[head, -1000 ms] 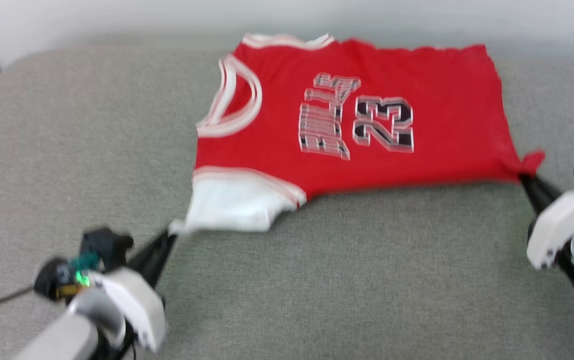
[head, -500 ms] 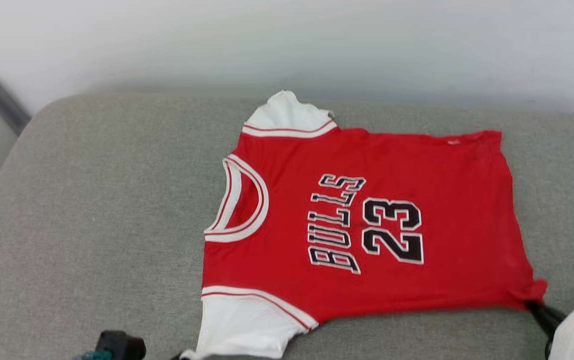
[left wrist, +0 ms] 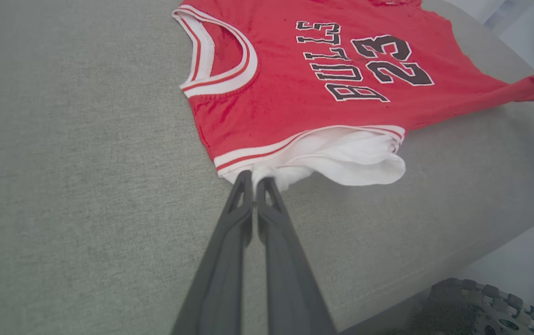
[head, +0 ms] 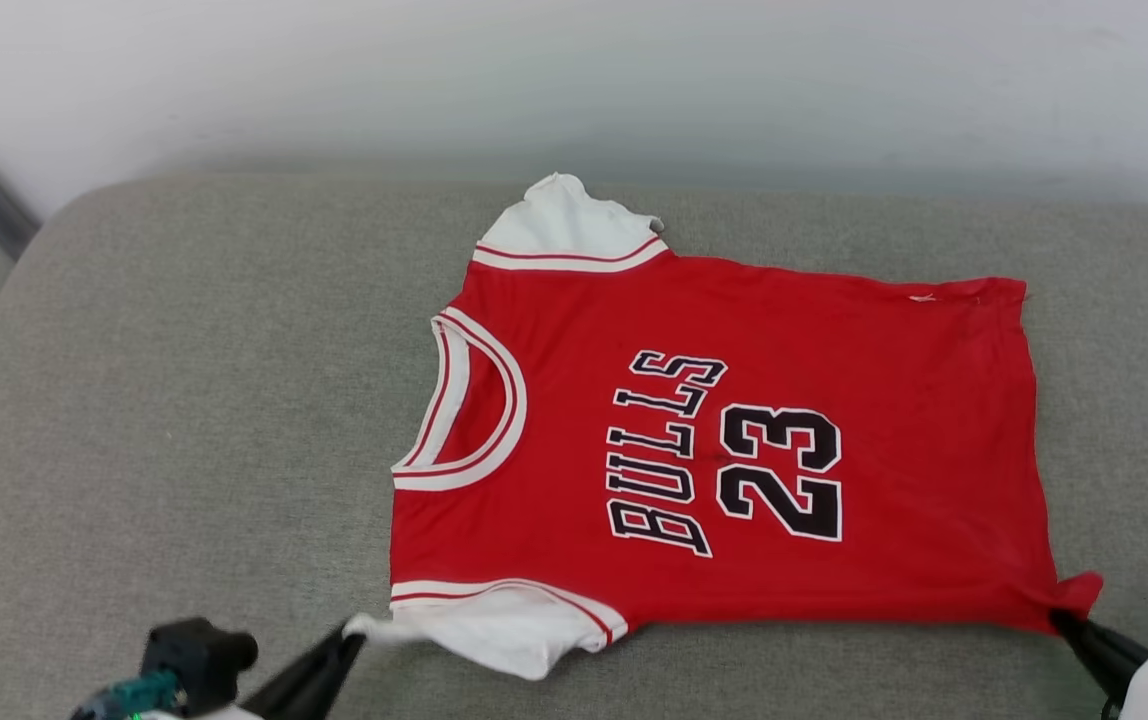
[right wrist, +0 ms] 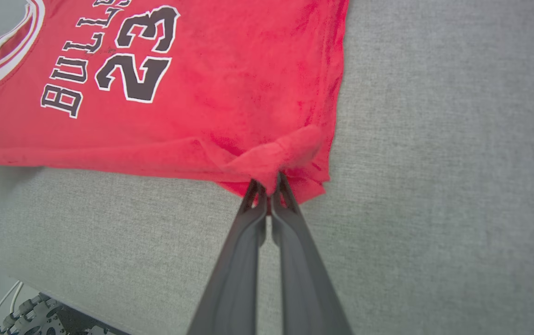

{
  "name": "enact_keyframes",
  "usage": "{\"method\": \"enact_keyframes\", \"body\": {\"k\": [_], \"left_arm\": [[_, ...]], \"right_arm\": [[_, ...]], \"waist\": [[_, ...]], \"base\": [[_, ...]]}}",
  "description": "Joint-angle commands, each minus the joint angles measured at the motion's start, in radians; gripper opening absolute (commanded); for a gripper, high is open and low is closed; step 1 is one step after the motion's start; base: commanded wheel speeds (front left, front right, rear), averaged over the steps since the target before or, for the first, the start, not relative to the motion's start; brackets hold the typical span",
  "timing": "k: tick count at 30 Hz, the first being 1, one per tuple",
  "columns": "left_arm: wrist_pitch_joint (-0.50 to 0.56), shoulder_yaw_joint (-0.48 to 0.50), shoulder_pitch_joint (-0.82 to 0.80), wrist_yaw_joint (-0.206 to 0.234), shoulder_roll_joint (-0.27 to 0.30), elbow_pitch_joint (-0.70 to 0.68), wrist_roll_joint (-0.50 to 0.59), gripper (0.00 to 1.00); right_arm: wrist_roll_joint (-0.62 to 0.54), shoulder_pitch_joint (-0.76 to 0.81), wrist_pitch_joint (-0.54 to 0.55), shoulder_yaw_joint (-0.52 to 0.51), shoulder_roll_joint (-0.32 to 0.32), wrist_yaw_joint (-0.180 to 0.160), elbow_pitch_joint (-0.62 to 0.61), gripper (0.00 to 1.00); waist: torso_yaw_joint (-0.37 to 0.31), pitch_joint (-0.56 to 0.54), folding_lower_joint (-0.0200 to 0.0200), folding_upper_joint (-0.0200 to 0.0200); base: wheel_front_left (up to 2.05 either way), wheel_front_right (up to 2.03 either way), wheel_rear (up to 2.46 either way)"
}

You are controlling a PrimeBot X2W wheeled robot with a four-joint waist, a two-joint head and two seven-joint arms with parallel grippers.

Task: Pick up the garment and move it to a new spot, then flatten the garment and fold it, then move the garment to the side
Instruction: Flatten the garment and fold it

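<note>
plain indoor test space, lab-like
a grey fabric-covered bench (head: 184,420) with rounded corners stands against a bare white wall (head: 574,80); no furnishings or decor around it.

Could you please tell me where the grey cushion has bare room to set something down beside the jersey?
Widest: the cushion left of the garment, beyond its collar. Narrower: the strip right of its hem. Crowded: the near corners, where the left gripper and right gripper hold it, jaws shut.

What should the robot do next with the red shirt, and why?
Probably fold its near side over the front: the left gripper and right gripper each grip the garment, and its red body already looks mostly flat.
</note>
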Motion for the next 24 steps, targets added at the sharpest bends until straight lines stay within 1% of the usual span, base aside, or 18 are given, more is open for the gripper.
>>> {"method": "enact_keyframes", "body": {"k": [1,6,11,17,20,24], "left_arm": [[-0.015,0.020,-0.037,-0.004,0.006,-0.008,0.010,0.00],[-0.038,0.066,-0.136,-0.009,-0.008,-0.016,0.029,0.00],[-0.007,0.064,-0.253,-0.027,-0.024,0.009,0.069,0.00],[0.010,0.057,-0.385,-0.053,-0.077,0.098,0.095,0.00],[0.022,0.053,-0.435,-0.056,-0.096,0.151,0.105,0.00],[0.042,0.039,-0.486,-0.075,-0.119,0.223,0.111,0.00]], "right_arm": [[-0.012,-0.029,0.010,-0.011,0.001,-0.001,-0.017,0.00],[-0.025,-0.087,0.045,-0.005,-0.010,-0.001,-0.038,0.00],[-0.060,-0.171,0.074,0.019,-0.030,-0.001,-0.022,0.00],[-0.091,-0.273,0.081,0.047,-0.041,-0.001,0.012,0.00],[-0.105,-0.309,0.087,0.061,-0.041,-0.001,0.025,0.00],[-0.120,-0.354,0.097,0.090,-0.047,-0.001,0.057,0.00]], "waist": [[-0.002,0.019,0.0001,0.0000],[-0.006,0.076,0.0001,0.0000],[-0.014,0.145,0.0001,0.0000],[-0.024,0.210,0.0001,0.0000],[-0.029,0.233,0.0001,0.0000],[-0.036,0.254,0.0001,0.0000]], "base": [[0.00,0.00,0.00],[0.00,0.00,0.00],[0.00,0.00,0.00],[0.00,0.00,0.00],[0.00,0.00,0.00],[0.00,0.00,0.00]]}}
